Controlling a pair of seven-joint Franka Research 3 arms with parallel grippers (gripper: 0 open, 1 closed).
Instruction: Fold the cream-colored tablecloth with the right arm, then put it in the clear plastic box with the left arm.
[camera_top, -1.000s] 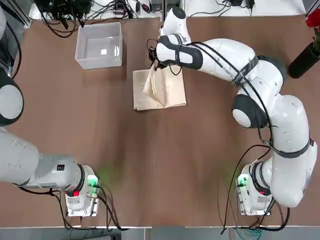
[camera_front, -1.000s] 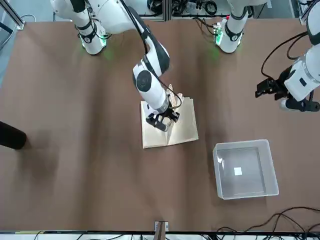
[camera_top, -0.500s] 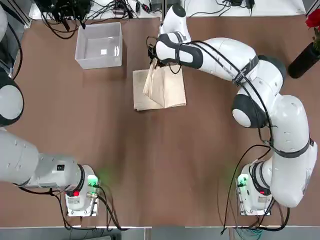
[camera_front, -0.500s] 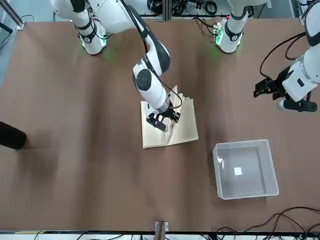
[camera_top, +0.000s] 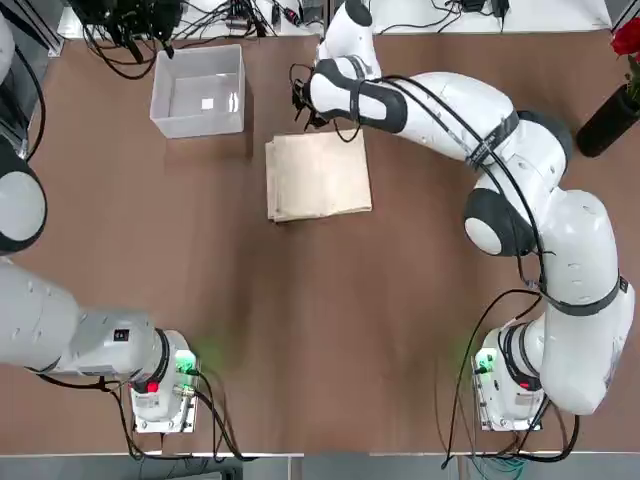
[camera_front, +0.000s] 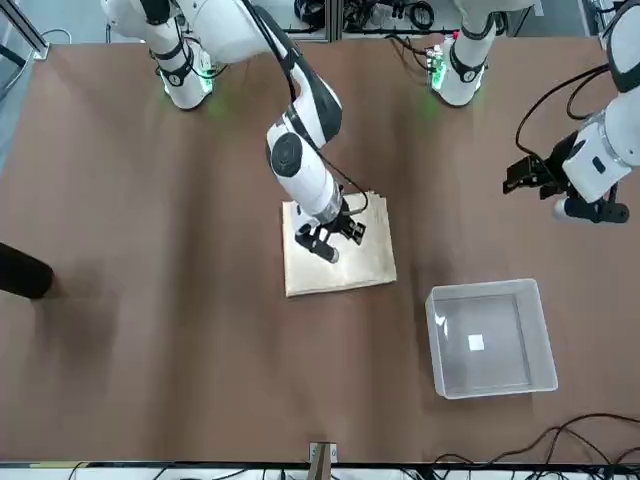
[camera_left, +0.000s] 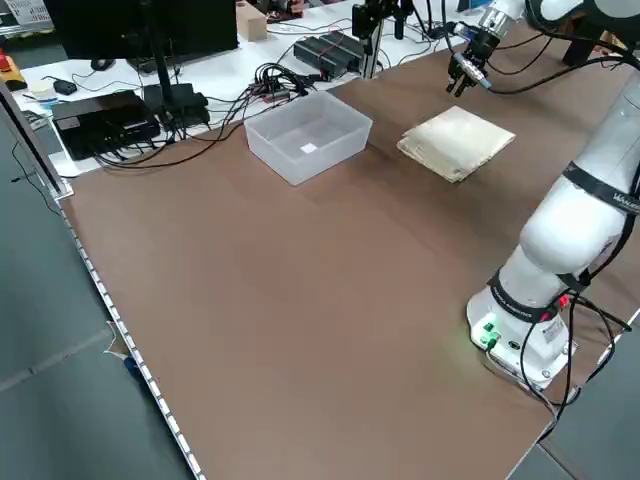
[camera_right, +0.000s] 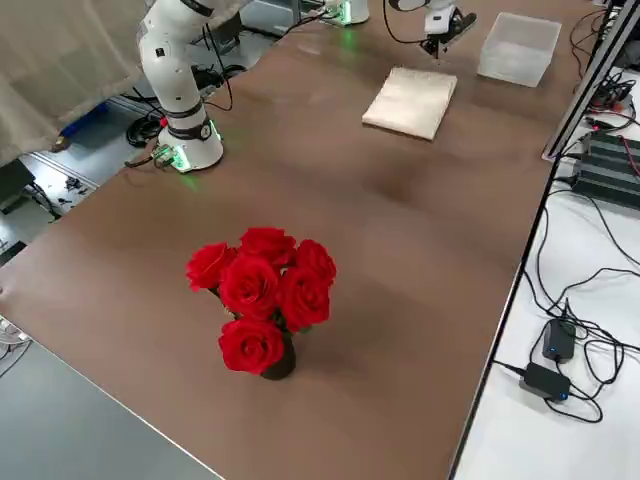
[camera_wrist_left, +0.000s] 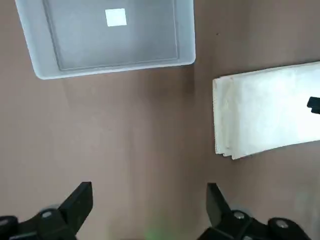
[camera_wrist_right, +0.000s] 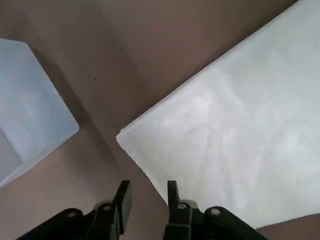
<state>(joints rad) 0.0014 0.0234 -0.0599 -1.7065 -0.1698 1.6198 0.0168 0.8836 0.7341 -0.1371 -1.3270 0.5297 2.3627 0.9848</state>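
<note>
Tablecloth (camera_top: 320, 178): cream, folded into a flat, near-square pad, lying on the brown surface (camera_top: 270, 320) toward the far side from the arm bases, roughly midway across. Layer edges slightly offset along the side facing the box, seen in left wrist view. Fabric mostly smooth, a few faint creases.

Right gripper (camera_wrist_right: 150, 187): above the cloth's far edge, on the side nearer the box. Fingers part open, clear gap between them, nothing held. Right arm (camera_top: 440, 115) reaches in from its base at the near edge, bent across the right part of the surface.

Clear plastic box (camera_top: 200, 92): left of the cloth, apart from it, a bit farther from the bases. Upright, open top, frosted walls. Small white square on its bottom, otherwise nothing inside.

Left gripper (camera_wrist_left: 150, 200): over the left part of the surface, nearer the bases than the box. Fingers spread wide, nothing held, touching neither box nor cloth. Left arm (camera_top: 60, 320) extends left from its green-lit base.

Outward: black vase (camera_top: 610, 120) with red roses (camera_right: 265, 290) at the right side of the surface, well apart from the cloth. Black cables (camera_left: 265, 85) bunched past the far edge, by the box. Monitor (camera_left: 145, 25) on a white table (camera_left: 220, 75) beyond.
</note>
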